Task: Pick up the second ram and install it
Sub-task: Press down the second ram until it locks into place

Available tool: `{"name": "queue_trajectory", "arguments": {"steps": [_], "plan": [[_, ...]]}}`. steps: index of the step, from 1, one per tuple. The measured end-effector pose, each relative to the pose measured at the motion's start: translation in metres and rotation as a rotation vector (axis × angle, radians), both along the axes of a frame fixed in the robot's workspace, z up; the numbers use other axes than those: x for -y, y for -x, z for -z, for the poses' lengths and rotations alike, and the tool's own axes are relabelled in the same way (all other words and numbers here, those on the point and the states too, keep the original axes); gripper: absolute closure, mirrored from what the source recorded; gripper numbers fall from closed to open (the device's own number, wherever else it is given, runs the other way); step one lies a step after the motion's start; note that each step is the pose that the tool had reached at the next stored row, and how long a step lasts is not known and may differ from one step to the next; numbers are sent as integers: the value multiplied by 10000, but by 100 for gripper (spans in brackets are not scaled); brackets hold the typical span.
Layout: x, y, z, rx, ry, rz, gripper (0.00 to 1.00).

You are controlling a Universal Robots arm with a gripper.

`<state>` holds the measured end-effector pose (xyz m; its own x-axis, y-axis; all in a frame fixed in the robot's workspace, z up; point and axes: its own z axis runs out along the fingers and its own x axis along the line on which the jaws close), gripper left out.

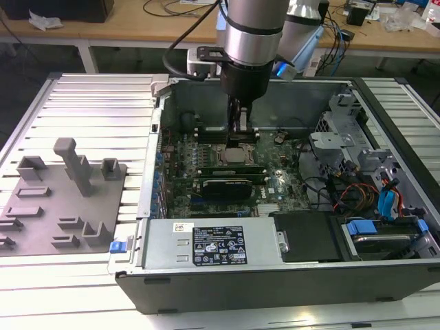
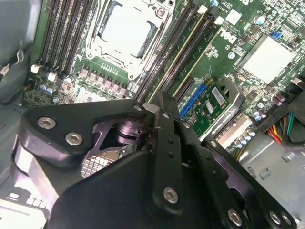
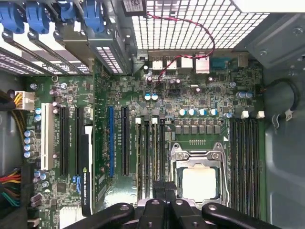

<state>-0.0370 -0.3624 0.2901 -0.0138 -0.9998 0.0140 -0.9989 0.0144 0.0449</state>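
My gripper [image 1: 241,135] hangs low inside the open computer case, over the motherboard beside the silver CPU socket [image 1: 229,155]. In the second wrist view its fingertips [image 2: 153,109] are pressed together with no gap and nothing visible between them. They hover over the middle of the memory slots [image 3: 150,148] between the socket and the expansion slots. Two thin green sticks stand on edge in those slots. The second ram [image 2: 179,55] is the stick whose middle runs under my fingertips; whether they touch it is hidden. The slots [image 2: 64,33] on the socket's other side are bare.
A black graphics card [image 1: 227,187] lies just past the filled slots. The power supply [image 1: 210,247] and drive bays [image 1: 385,234] line the case's front, with cable bundles [image 1: 357,192] at the exterior view's right. A grey fixture [image 1: 65,192] stands outside the case at the left.
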Motion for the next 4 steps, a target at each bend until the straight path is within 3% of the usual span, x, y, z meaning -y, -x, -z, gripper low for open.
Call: {"name": "queue_trajectory", "arguments": {"steps": [4], "plan": [[0, 0, -1, 0, 0, 0, 89]]}}
